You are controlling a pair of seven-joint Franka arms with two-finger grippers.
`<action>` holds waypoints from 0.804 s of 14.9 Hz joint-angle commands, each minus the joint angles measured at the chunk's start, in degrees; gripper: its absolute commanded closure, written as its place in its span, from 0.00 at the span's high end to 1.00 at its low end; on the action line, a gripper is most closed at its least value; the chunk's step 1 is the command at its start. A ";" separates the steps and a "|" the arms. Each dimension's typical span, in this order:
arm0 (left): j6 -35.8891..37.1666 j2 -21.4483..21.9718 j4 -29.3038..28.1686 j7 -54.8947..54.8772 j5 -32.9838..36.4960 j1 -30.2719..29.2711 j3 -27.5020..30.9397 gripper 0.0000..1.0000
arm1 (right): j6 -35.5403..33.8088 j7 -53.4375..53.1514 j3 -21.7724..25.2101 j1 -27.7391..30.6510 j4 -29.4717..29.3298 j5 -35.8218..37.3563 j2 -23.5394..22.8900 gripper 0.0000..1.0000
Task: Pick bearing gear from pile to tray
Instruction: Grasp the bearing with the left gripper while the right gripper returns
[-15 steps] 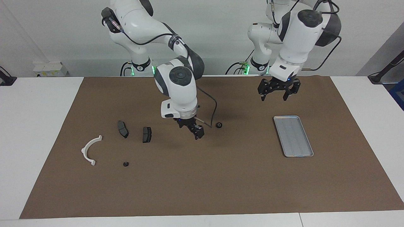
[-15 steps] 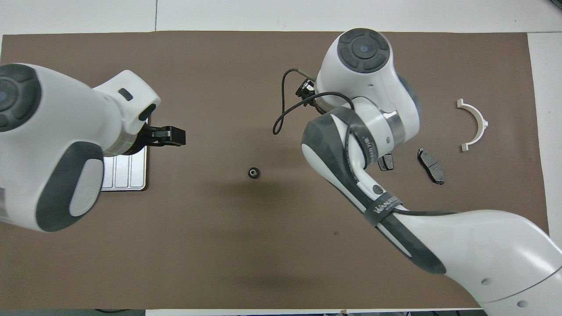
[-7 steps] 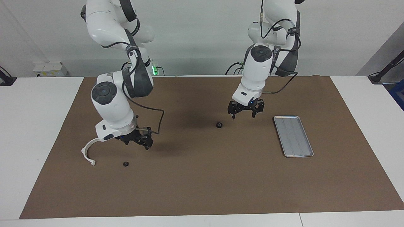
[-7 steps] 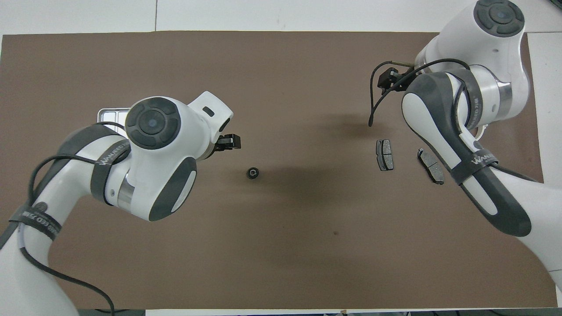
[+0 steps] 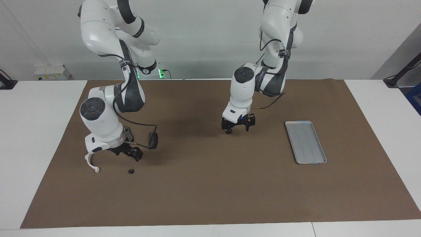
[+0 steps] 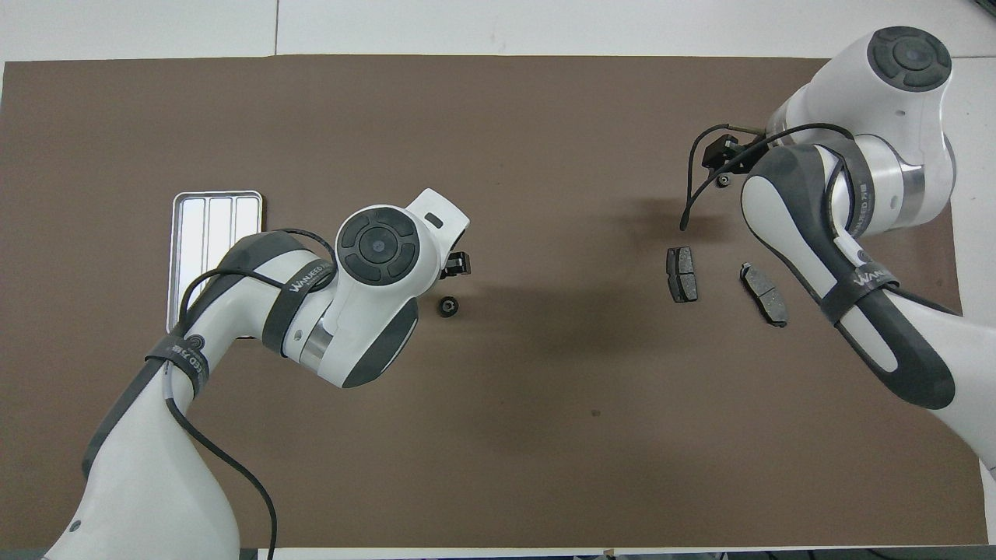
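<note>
A small black bearing gear [image 5: 227,132] [image 6: 447,306] lies alone mid-mat. My left gripper [image 5: 236,129] hangs low over it with its fingers spread and nothing between them; in the overhead view the gripper [image 6: 457,267] shows just beside the gear. The silver ribbed tray [image 5: 306,141] [image 6: 210,233] lies empty toward the left arm's end. My right gripper [image 5: 134,154] hovers over the pile, between the white arc [image 5: 90,161] and a brake pad [image 5: 153,141]. A tiny black round piece [image 5: 131,171] [image 6: 724,181] lies on the mat just by it.
Two dark brake pads [image 6: 682,274] [image 6: 762,293] lie side by side at the right arm's end. The right arm hides the white arc in the overhead view. The brown mat [image 5: 210,191] covers the table.
My left gripper has come down from near the tray to just over the gear. My right gripper has swung from mid-mat to the pile and dropped lower.
</note>
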State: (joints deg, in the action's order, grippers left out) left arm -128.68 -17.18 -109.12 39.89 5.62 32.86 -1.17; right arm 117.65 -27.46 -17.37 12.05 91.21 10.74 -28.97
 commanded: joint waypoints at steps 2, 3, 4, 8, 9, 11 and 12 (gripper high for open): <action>-0.95 0.40 -1.09 1.51 -0.08 0.98 0.73 1.00 | 1.70 0.21 -0.64 1.04 2.65 3.40 -0.12 1.00; -1.22 0.48 -1.45 1.33 -1.39 0.98 0.64 1.00 | 2.40 0.21 -0.64 1.56 2.92 4.11 -0.47 1.00; -1.57 0.57 -2.06 1.16 -2.19 1.06 0.64 1.00 | 3.62 0.21 -0.64 1.74 3.35 4.55 -0.74 1.00; -2.44 1.01 -3.91 0.63 -4.57 1.85 0.29 1.00 | 8.54 -0.14 -0.64 1.75 3.62 7.01 -2.76 1.00; -3.15 0.93 -4.34 0.63 -4.66 1.94 0.03 1.00 | 9.34 -0.31 -0.64 1.66 3.19 7.10 -3.46 1.00; -4.82 0.84 -5.57 0.54 -5.00 2.29 -0.50 1.00 | 10.31 -1.10 -0.64 1.31 2.66 7.01 -4.34 1.00; -6.22 0.92 -6.28 0.28 -5.97 2.56 -0.50 1.00 | 10.84 -1.80 -0.64 1.31 2.66 7.01 -4.69 0.99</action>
State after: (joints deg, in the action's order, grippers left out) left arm -131.54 -17.29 -112.47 40.34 1.44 34.26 -2.14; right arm 126.98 -27.63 -17.37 12.88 94.20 16.21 -32.71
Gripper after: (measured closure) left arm 0.000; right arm 0.000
